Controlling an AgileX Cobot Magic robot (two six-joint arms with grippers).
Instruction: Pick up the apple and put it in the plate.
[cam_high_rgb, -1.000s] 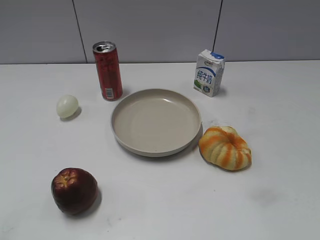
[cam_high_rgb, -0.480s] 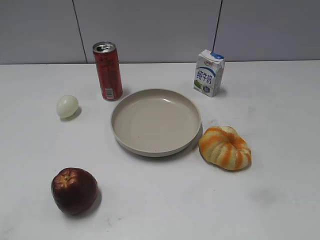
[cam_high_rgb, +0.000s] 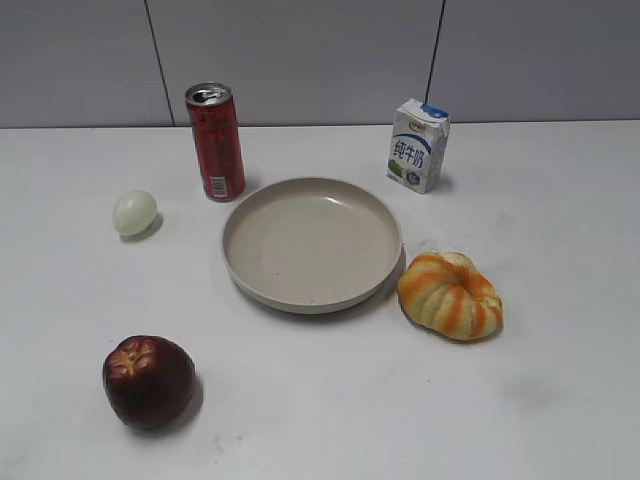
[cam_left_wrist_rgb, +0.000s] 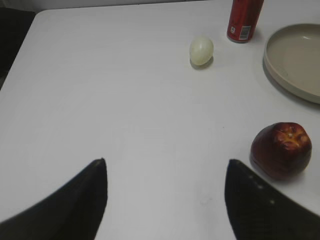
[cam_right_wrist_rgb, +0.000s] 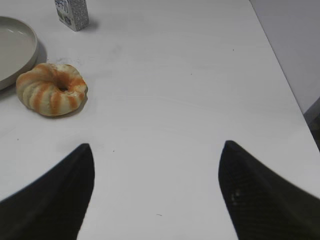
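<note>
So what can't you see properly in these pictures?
- Both arms: absent from the exterior view.
- Left gripper: only two dark fingertips show; the bottom edge cuts off the rest.
- Right gripper: the same.
- Plate: cut by the right edge in the left wrist view.
- Can: top cut off there.
- Milk carton: print too small to read.

On the white table you see a tall red drink can, a small pale egg, a white-and-blue milk carton, and an orange-and-cream ribbed pumpkin-shaped thing.
</note>
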